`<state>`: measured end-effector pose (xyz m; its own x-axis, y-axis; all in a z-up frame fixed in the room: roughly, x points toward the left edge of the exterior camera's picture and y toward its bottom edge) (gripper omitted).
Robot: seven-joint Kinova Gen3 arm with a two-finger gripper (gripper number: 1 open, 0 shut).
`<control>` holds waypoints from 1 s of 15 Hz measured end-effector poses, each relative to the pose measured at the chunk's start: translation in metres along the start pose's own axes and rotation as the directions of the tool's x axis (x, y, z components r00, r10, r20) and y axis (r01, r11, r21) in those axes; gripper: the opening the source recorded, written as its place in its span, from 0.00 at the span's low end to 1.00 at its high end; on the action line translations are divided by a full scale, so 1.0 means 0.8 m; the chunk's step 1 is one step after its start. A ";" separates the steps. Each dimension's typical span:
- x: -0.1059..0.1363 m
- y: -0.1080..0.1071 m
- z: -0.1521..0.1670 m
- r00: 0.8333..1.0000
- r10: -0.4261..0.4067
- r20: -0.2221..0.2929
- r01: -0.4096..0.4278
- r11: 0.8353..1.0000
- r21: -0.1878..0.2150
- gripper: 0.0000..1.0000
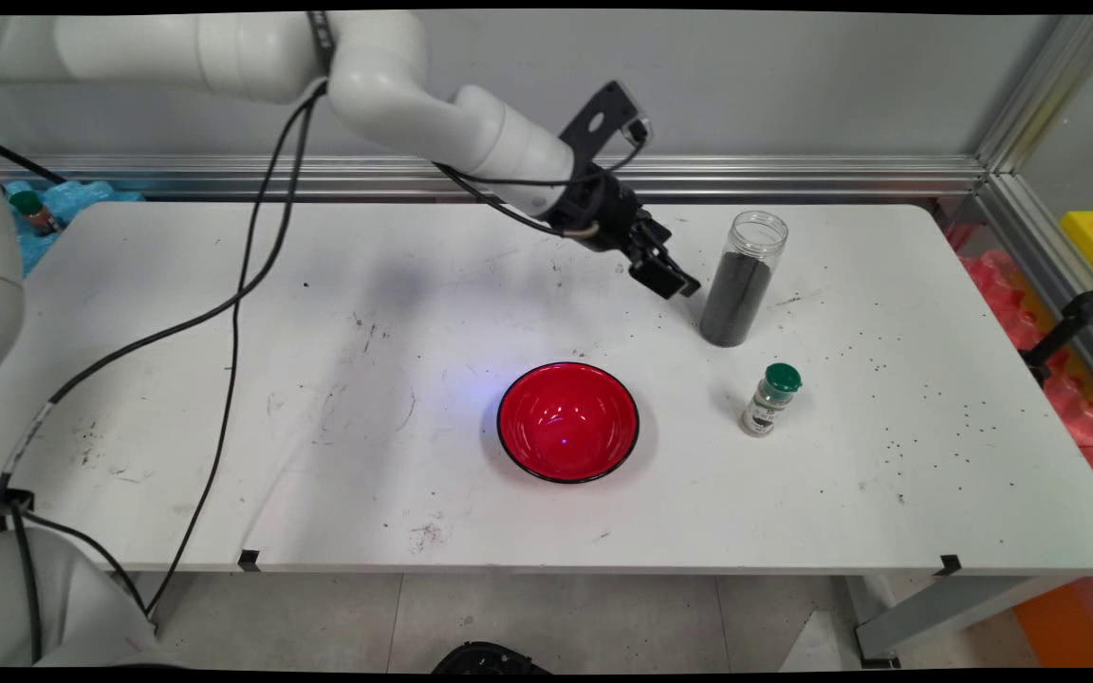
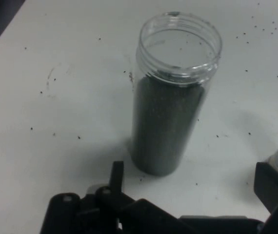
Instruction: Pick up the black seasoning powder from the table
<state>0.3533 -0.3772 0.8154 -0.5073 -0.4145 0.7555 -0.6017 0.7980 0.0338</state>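
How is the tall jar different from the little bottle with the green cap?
The tall jar is much taller than the little bottle. The jar has no lid and its mouth is open; the bottle is closed with a green cap. The jar is filled most of the way with dark grains; the bottle carries a label, and its contents are hard to tell. The jar stands nearest the gripper; the bottle stands farther off. Both are clear and upright on the table.
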 end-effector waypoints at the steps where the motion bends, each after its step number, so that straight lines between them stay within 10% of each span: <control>1: 0.000 0.000 0.005 1.000 -0.001 -0.001 0.001 1.000 0.000 1.00; 15: -0.010 -0.010 0.102 0.999 -0.036 -0.031 0.036 0.999 0.010 1.00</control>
<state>0.3120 -0.4157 0.7558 -0.4659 -0.4289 0.7739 -0.6257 0.7781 0.0545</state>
